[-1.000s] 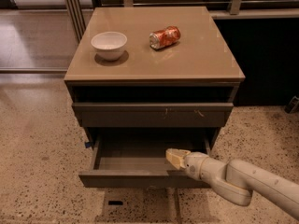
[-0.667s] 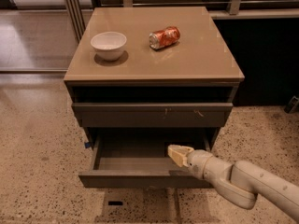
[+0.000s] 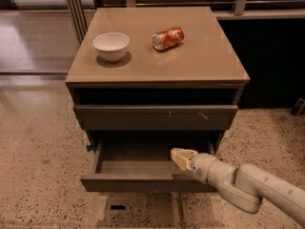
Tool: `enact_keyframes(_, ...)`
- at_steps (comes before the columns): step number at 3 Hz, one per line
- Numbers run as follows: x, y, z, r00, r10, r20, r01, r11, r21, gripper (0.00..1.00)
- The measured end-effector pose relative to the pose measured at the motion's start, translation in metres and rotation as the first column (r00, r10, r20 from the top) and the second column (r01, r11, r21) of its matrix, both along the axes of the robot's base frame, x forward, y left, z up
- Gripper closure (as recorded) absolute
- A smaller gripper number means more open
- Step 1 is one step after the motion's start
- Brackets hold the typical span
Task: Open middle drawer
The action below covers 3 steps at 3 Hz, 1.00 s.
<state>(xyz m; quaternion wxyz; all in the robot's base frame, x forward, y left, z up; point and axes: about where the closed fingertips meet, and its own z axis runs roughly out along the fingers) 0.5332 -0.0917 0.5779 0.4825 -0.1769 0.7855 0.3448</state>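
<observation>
One worktop [image 3: 200, 61] is carrying two things: one white bowl [image 3: 111, 46] and one orange can [image 3: 168, 38] lying on its side. Two drawer fronts are showing beneath it: one scratched front [image 3: 143, 117] sitting shut and one middle drawer [image 3: 128, 182] standing pulled out, with one small blue bit [image 3: 89, 148] showing at its left end. One arm [image 3: 257, 192] is reaching in from the lower right, its one claw [image 3: 182, 157] hanging over the open drawer's right part.
</observation>
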Motion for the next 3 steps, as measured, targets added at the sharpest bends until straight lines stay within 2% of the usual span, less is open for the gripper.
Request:
enact_keyframes(1, 0.0000, 0.0000, 0.0000, 1.0000, 0.000, 0.000, 0.000, 1.000, 0.000, 0.13)
enact_keyframes(2, 0.0000, 0.0001, 0.0000, 1.0000, 0.000, 0.000, 0.000, 1.000, 0.000, 0.00)
enact_keyframes(3, 0.0000, 0.0001, 0.0000, 1.0000, 0.000, 0.000, 0.000, 1.000, 0.000, 0.00)
